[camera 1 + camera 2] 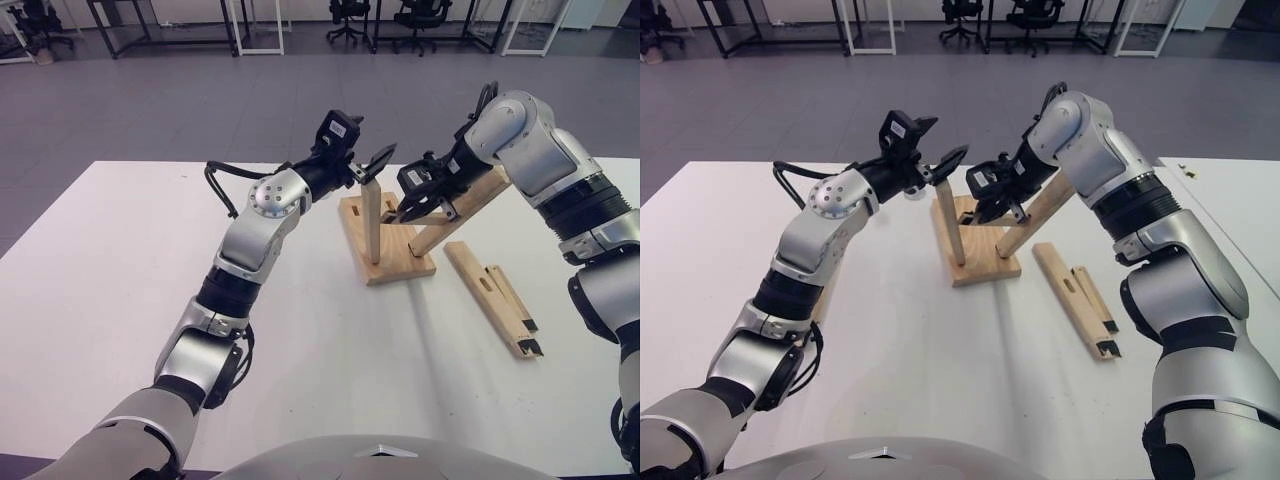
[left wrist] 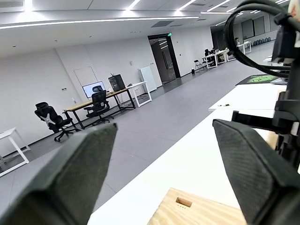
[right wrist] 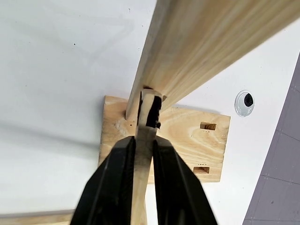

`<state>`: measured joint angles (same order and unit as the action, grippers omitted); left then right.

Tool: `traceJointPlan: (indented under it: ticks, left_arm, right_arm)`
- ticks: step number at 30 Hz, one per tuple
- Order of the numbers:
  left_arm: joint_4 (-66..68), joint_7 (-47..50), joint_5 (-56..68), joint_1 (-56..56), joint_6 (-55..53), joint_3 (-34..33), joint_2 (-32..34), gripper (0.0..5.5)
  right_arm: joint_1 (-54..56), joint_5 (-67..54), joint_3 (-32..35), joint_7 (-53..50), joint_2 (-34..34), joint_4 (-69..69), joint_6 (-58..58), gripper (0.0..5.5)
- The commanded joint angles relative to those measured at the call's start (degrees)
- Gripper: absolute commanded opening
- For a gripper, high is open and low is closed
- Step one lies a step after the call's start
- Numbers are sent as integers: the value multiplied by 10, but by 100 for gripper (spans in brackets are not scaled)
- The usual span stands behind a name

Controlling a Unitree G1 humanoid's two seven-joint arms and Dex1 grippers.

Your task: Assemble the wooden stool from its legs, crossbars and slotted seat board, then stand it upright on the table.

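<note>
The slotted seat board (image 1: 398, 268) lies flat on the white table. One leg (image 1: 371, 222) stands upright in it. A second leg (image 1: 462, 212) leans up from the board toward my right arm. My right gripper (image 1: 407, 209) is shut on a thin crossbar (image 3: 144, 159) whose tip meets the upright leg well above the board (image 3: 187, 126). My left gripper (image 1: 368, 166) hovers open at the top of the upright leg, touching nothing. In the left wrist view its fingers (image 2: 243, 164) stand wide apart over the board's corner (image 2: 201, 213).
Two loose wooden pieces, a slotted leg (image 1: 483, 283) and a thinner bar (image 1: 517, 301), lie on the table right of the board. A round white grommet (image 3: 244, 100) sits in the tabletop behind the board. Bare table spreads to the left and front.
</note>
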<state>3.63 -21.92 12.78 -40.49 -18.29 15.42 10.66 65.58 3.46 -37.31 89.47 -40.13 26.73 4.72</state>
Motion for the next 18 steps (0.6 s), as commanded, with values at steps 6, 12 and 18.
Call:
traceJointPlan:
  ticks: [6, 12, 18]
  left_arm:
    - [-21, -10, -31, 98, -75, 50, 0, 374]
    - [11, -7, -38, 72, -60, 34, -2, 374]
    - [18, 4, -36, 49, -51, 32, -28, 374]
  right_arm:
    - [-31, 41, 7, 16, 43, 33, 20, 44]
    - [-42, 3, -28, 30, 6, -21, 12, 44]
    - [-75, 26, -36, 28, 29, -40, 38, 44]
